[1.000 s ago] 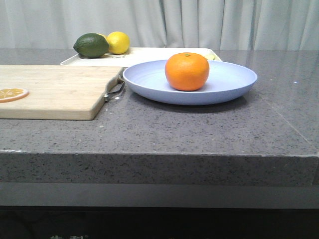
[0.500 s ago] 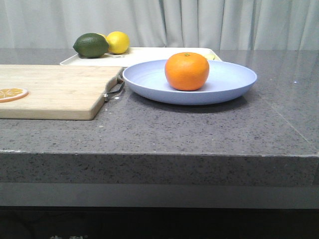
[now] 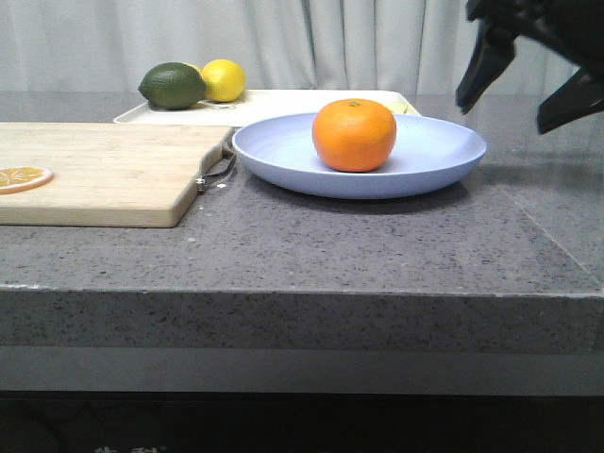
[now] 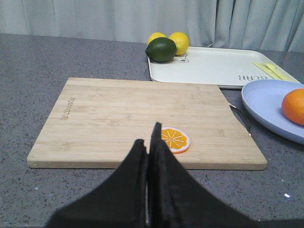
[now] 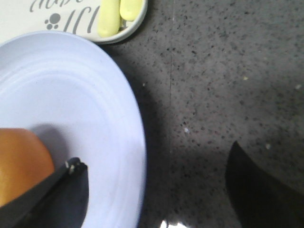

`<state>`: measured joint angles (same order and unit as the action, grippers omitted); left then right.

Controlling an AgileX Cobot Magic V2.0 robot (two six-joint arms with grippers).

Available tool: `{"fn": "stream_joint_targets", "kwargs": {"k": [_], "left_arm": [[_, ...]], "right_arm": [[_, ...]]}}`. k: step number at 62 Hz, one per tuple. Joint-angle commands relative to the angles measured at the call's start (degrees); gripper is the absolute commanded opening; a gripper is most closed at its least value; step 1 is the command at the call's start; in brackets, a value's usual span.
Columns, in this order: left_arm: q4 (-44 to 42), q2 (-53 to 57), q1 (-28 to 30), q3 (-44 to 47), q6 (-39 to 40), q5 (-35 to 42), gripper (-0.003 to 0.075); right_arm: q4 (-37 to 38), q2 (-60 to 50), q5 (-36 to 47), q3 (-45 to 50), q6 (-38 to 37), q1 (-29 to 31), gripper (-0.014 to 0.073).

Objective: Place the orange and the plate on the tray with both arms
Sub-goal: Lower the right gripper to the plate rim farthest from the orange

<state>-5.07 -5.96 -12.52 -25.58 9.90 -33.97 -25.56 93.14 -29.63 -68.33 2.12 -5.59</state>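
Observation:
The orange [image 3: 354, 135] sits in the pale blue plate [image 3: 434, 151] on the grey counter, just in front of the white tray [image 3: 311, 98]. My right gripper [image 3: 514, 94] hangs open above the plate's right rim, one finger over the plate [image 5: 95, 118] near the orange [image 5: 21, 164], the other over bare counter. My left gripper [image 4: 148, 135] is shut with nothing in it, low in front of the cutting board; it does not show in the front view. The left wrist view also catches the plate [image 4: 266, 107], the orange [image 4: 294, 105] and the tray [image 4: 213, 66].
A wooden cutting board [image 3: 104, 170] with an orange slice [image 3: 23, 176] lies left of the plate, its metal handle near the rim. A green avocado [image 3: 173, 85] and a yellow lemon [image 3: 223, 79] sit on the tray's far left corner. Pale yellow cutlery [image 5: 118, 14] lies on the tray's right end.
My right gripper has come into the front view from the upper right and now hangs open over the plate's right rim. The orange, plate and tray have not moved.

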Motion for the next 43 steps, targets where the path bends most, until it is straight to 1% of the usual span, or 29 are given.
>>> {"fn": "stream_joint_targets", "kwargs": {"k": [1, 6, 11, 20, 22, 29, 38, 43], "left_arm": [[0.24, -0.70, 0.13, -1.38, 0.41, 4.74, -0.0018], [0.24, -0.70, 0.13, -1.38, 0.41, 4.74, -0.0018], [0.24, -0.70, 0.13, -1.38, 0.41, 4.74, -0.0018], [0.24, -0.70, 0.13, -1.38, 0.41, 4.74, -0.0018], [0.24, -0.70, 0.13, -1.38, 0.41, 4.74, -0.0018], [0.24, -0.70, 0.13, -1.38, 0.41, 4.74, -0.0018], [0.24, -0.70, 0.13, -1.38, 0.41, 4.74, -0.0018], [0.24, -0.70, 0.13, -1.38, 0.41, 4.74, -0.0018]], "right_arm": [[-1.89, 1.27, 0.18, -4.61, 0.53, -0.17, 0.0600], [-2.02, 3.53, -0.36, -6.03, 0.53, -0.88, 0.0589], [-2.02, 4.90, -0.52, -7.10, 0.53, -1.61, 0.0545], [-2.81, 5.93, -0.58, -7.48, 0.53, -1.93, 0.0384], [-2.81, 5.93, -0.58, -7.48, 0.53, -1.93, 0.0332], [-2.81, 5.93, -0.58, -7.48, 0.53, -1.93, 0.0196], [-2.81, 5.93, -0.58, -7.48, 0.53, -1.93, 0.0055], [-2.87, 5.93, -0.82, -7.48, 0.53, -1.93, 0.0015]]}}
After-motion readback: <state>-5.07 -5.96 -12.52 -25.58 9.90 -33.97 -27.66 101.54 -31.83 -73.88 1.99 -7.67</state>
